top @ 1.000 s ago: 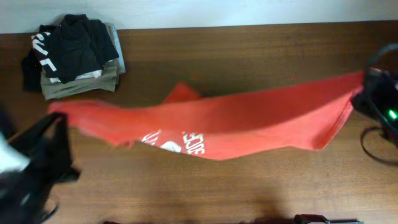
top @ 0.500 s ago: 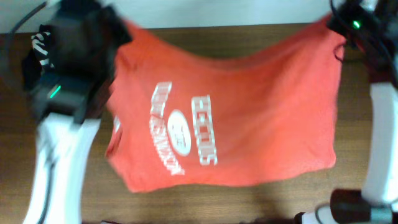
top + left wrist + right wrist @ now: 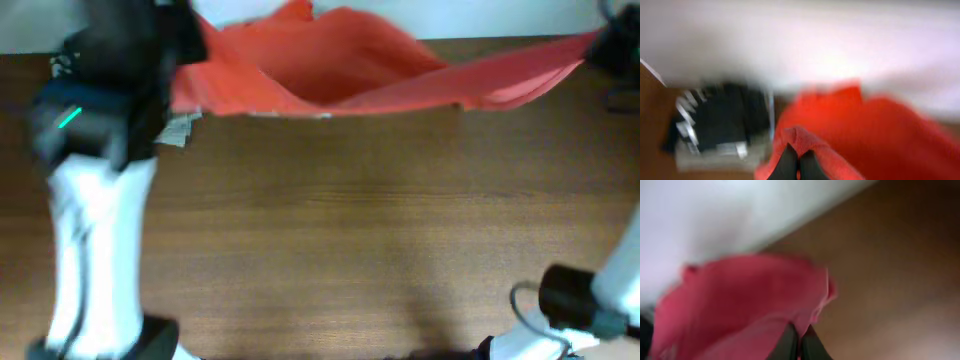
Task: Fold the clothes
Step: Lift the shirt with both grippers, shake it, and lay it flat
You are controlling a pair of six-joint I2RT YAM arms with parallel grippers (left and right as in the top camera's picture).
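Note:
The red-orange T-shirt [image 3: 340, 70] hangs stretched between my two grippers over the far edge of the table, bunched in a long band with its print hidden. My left gripper [image 3: 797, 162] is shut on one edge of the T-shirt [image 3: 850, 125] at the far left; in the overhead view the arm covers it. My right gripper [image 3: 800, 340] is shut on the other edge of the T-shirt [image 3: 740, 305] at the far right [image 3: 605, 42]. All views are motion-blurred.
A stack of folded khaki garments with a black printed garment on top [image 3: 722, 122] sits at the far left corner, mostly hidden under my left arm [image 3: 100, 110] in the overhead view. The brown table [image 3: 350, 220] fills the rest. A white wall lies behind.
Both grippers swung the T-shirt up from a low band into a spread sheet, then away toward the far edge, where it now hangs bunched with the print out of sight.

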